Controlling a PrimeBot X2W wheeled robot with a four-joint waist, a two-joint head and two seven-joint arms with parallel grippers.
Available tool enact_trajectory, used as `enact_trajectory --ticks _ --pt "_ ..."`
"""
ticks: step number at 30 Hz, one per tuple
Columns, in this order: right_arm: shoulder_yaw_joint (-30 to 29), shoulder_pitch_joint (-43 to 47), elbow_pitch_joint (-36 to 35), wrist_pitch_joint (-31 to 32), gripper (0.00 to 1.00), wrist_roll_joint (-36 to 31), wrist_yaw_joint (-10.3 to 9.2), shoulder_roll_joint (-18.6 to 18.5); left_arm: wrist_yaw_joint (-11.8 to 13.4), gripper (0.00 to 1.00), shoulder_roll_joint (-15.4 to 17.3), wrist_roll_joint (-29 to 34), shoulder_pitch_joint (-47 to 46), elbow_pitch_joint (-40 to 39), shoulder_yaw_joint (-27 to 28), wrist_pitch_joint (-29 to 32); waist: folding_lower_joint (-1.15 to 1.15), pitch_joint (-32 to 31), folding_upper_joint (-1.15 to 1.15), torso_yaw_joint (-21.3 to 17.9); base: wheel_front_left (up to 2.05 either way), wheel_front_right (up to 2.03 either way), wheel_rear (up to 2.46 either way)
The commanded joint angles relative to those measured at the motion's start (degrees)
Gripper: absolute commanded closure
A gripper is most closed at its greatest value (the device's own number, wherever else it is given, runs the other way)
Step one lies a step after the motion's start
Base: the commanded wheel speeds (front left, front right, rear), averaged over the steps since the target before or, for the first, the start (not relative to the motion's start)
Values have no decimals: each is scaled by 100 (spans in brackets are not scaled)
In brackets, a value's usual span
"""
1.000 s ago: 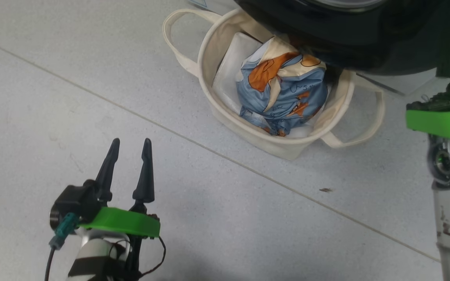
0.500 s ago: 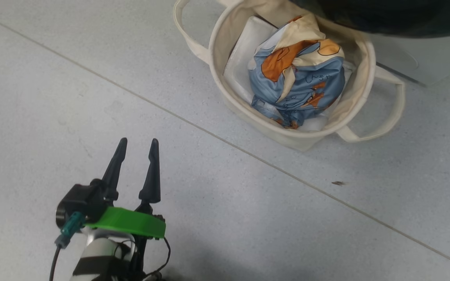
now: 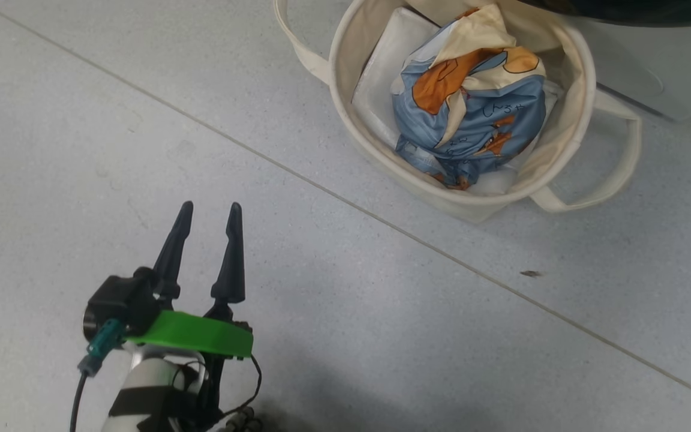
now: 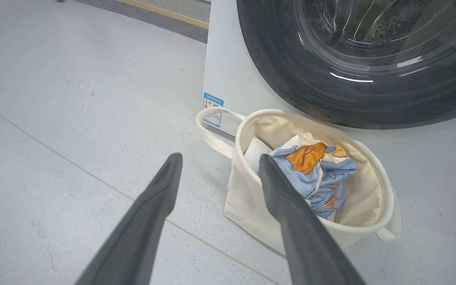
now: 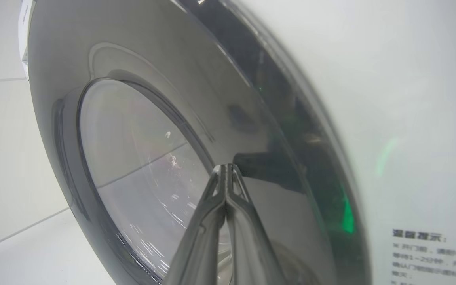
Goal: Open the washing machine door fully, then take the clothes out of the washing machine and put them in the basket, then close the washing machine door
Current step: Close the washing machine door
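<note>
While clothes (image 3: 471, 108) sit in the basket (image 3: 338, 102), my shut right fingers (image 5: 200, 229) face the door (image 5: 141, 150) at twelve o'clock; spread left fingers (image 3: 230, 258) hang farther off.

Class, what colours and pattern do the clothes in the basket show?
Light blue clothes with orange and cream patches, seen best in the head view.

The floor (image 3: 141, 120) is pale grey speckled tile, faintly scuffed. One thin grout line (image 3: 345, 204) crosses it on a slant from upper left to lower right in the head view. A small dark speck (image 3: 530, 273) lies near that line, on its far side. A plain white folded sheet (image 3: 378, 90) shows, its right part covered. In the left wrist view a darker grey strip (image 4: 152, 19) and a yellow band (image 4: 172, 15) edge the far floor.
</note>
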Motion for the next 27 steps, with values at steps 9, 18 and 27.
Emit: enact_trajectory --ticks 9,18,27 --pt "91 50 -229 -18 100 102 -17 2 -15 0 92 62 20 -134 260 -51 0 -198 0 -86 0 0 0" --pt "646 857 -640 -18 100 77 -17 206 -90 0 92 173 82 -51 395 -51 0 -774 0 -370 0 0 0" --pt "1441 2128 -1141 -18 100 -124 -17 277 -216 0 92 347 331 31 666 -51 0 -1700 0 -812 0 0 0"
